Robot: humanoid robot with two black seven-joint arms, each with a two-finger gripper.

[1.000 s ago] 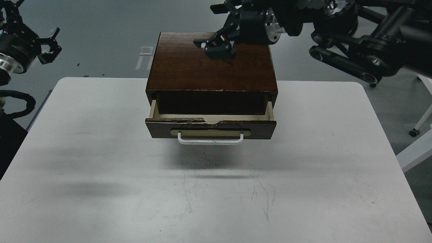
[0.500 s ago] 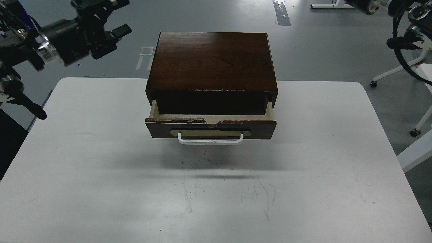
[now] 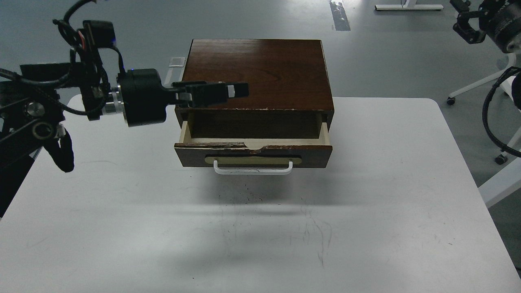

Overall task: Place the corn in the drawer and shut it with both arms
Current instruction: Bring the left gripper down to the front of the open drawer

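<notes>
The drawer [image 3: 253, 154] of the dark brown cabinet [image 3: 256, 73] stands partly pulled out, its white bar handle [image 3: 253, 169] facing me. The part of its inside that shows is dark and shows no corn; the corn is out of view. My left gripper [image 3: 234, 91] reaches in from the left, level, pointing right, just above the cabinet's front left top edge and the drawer's opening. It is seen side-on, so its fingers cannot be told apart. My right gripper [image 3: 464, 19] is far off at the top right, over the floor, its prongs spread and empty.
The cabinet stands at the back middle of a white table [image 3: 122, 228]. The legs of a white chair or stand [image 3: 502, 179] are beside the table's right edge. Grey floor lies beyond the table.
My left arm has swung in from the upper left and down to the cabinet's front left edge. My right gripper has moved away from over the cabinet to the top right. The drawer has not moved.
</notes>
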